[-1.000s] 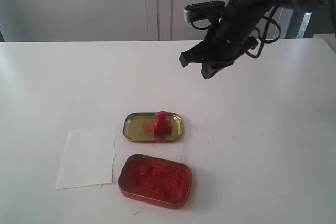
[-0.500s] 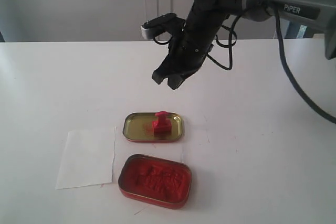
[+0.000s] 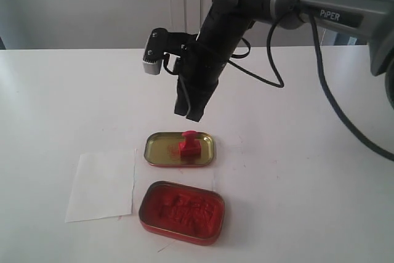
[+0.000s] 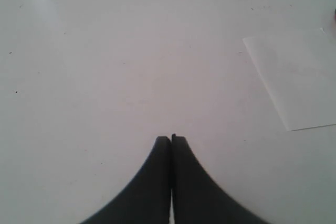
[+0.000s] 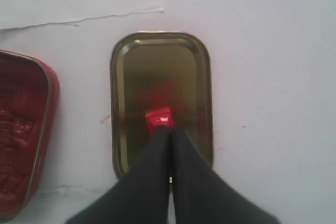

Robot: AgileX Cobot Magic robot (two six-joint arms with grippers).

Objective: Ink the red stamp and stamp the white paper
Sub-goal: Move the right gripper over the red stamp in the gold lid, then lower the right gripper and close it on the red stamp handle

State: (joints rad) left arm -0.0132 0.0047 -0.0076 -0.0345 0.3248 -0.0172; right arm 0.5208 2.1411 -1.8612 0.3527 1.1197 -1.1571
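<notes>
The red stamp (image 3: 189,145) stands upright in the gold-lined tin lid (image 3: 157,152) at mid table. My right gripper (image 3: 192,114) hangs shut a little above the stamp, pointing down, with nothing in it. In the right wrist view the stamp (image 5: 159,117) shows just past the closed tips of the right gripper (image 5: 170,129), inside the lid (image 5: 157,61). The white paper (image 3: 101,184) lies flat to the left of the tins. My left gripper (image 4: 171,138) is shut over bare tabletop, with a corner of the paper (image 4: 299,82) off to one side.
The open red tin of ink paste (image 3: 181,210) sits just in front of the lid, beside the paper; it shows at the edge of the right wrist view too (image 5: 18,129). A black cable (image 3: 332,103) trails from the right arm. White cabinet doors stand behind the table.
The right arm has swung left, and its gripper has turned to point straight down over the stamp in the lid. Stamp, tins and paper have not moved.
</notes>
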